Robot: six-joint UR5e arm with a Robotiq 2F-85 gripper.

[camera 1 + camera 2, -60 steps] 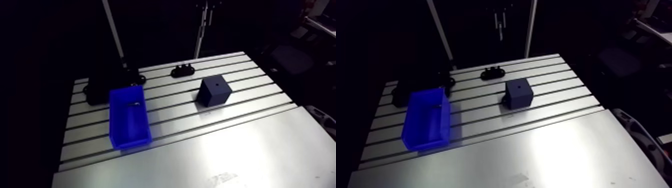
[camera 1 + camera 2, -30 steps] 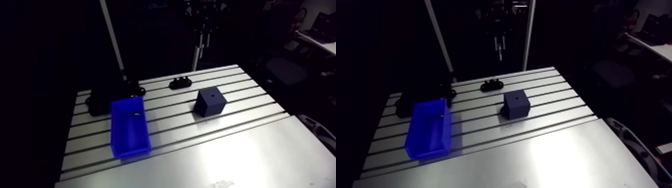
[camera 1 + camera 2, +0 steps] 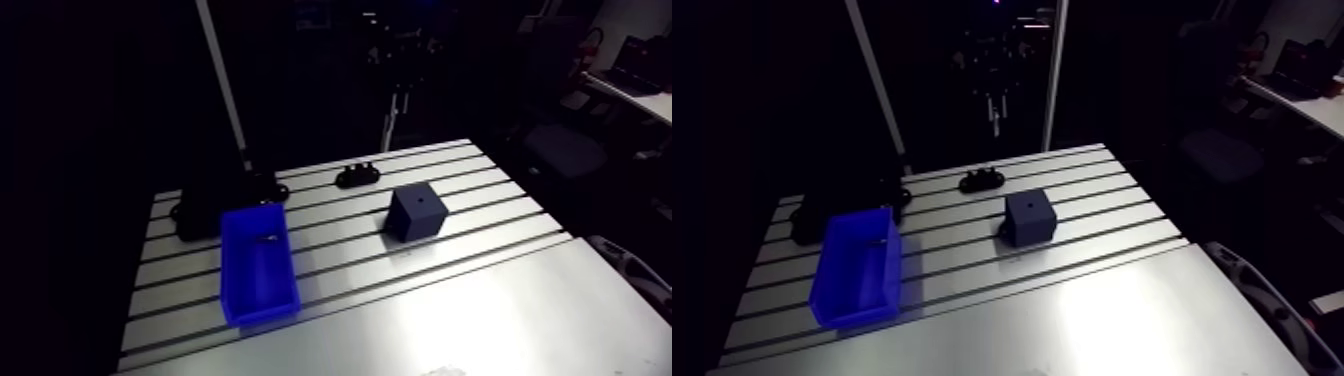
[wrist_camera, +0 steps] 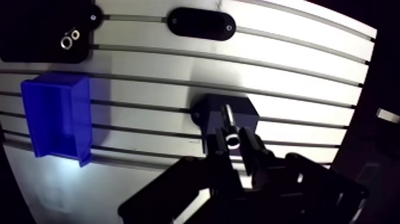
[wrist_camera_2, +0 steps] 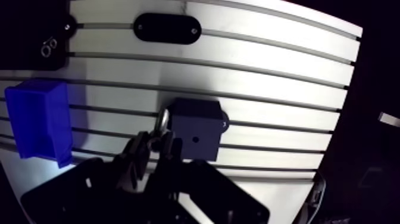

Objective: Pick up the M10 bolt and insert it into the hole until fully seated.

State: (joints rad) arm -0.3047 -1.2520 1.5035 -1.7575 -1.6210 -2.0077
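Wrist view first: your claw (image 4: pixel 232 144) is clamped on the M10 bolt (image 4: pixel 229 124). The fingers (image 4: pixel 255 158) stand slightly apart with the silvery shank pinched between them and pointing ahead of the claw. You are holding it up off the slotted surface (image 4: pixel 297 71), with nothing beneath it touching.

Under the claw sits the dark blue cube (image 5: pixel 193 128). Through one eye the bolt lies across the cube's top. Through the other it lines up with the cube's left edge, so you cannot yet call it centred. The hole (image 5: pixel 196 140) in the cube's top face shows as a small dark dot with nothing in it, and the bolt's tip is apart from it.

Beside the cube, well apart from it, the blue bin (image 4: pixel 56 116) rests open side up. Beyond the cube a black oblong plate (image 4: pixel 201 24) lies flat across the slots. Past the bin a black fixture (image 4: pixel 41 30) carries two metal rings (image 4: pixel 69 40).

Arm view: you see the cube near the middle of the surface with its hole facing up. The bin is off to one side with a small item (image 3: pixel 268 238) inside it, too small to name. The claw up at the dim top edge is too dark to read from there.
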